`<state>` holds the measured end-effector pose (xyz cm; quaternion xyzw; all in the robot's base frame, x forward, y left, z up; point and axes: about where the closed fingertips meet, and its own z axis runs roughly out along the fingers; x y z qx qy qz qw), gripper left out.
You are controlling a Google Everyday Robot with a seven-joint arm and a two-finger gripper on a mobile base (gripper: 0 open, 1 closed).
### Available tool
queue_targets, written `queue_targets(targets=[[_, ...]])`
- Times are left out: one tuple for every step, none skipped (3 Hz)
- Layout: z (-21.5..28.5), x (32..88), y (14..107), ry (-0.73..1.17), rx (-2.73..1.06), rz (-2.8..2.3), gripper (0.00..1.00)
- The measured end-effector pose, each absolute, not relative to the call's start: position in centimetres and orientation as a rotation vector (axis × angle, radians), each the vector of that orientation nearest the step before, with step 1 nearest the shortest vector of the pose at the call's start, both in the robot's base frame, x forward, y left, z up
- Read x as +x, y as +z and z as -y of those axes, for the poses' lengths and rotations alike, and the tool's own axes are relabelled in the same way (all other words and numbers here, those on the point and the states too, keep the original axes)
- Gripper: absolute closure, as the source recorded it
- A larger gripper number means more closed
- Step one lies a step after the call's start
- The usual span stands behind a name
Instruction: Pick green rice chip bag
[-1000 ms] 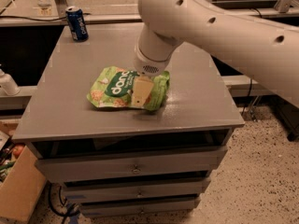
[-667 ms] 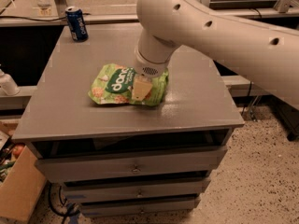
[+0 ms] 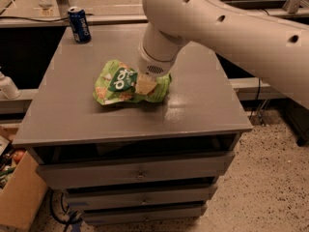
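The green rice chip bag (image 3: 120, 83) is a light green crinkly pouch with a dark green oval logo. It lies near the middle of the grey cabinet top (image 3: 193, 105). My gripper (image 3: 146, 85) comes down from the large white arm onto the bag's right half. Its tan fingers (image 3: 145, 83) are pressed into the pouch, which is crumpled and bunched up around them. The right end of the bag is partly hidden behind the wrist.
A blue soda can (image 3: 79, 24) stands at the cabinet top's back left corner. The cabinet has drawers (image 3: 140, 175) below. A cardboard box (image 3: 19, 197) sits on the floor at lower left, and a white bottle (image 3: 7, 86) stands at the left edge.
The bag has gone from lying flat to crumpled and tilted up, bunched around the fingers. The gripper has closed on its right half.
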<state>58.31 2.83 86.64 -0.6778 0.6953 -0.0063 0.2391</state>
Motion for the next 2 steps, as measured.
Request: queue_targets(targets=[[-4.1,57.4,89.3,0.031,-1.861,-1.839,1.0],[-5.5,56.6,92.2,0.127,-1.834,-1.786,1.0]])
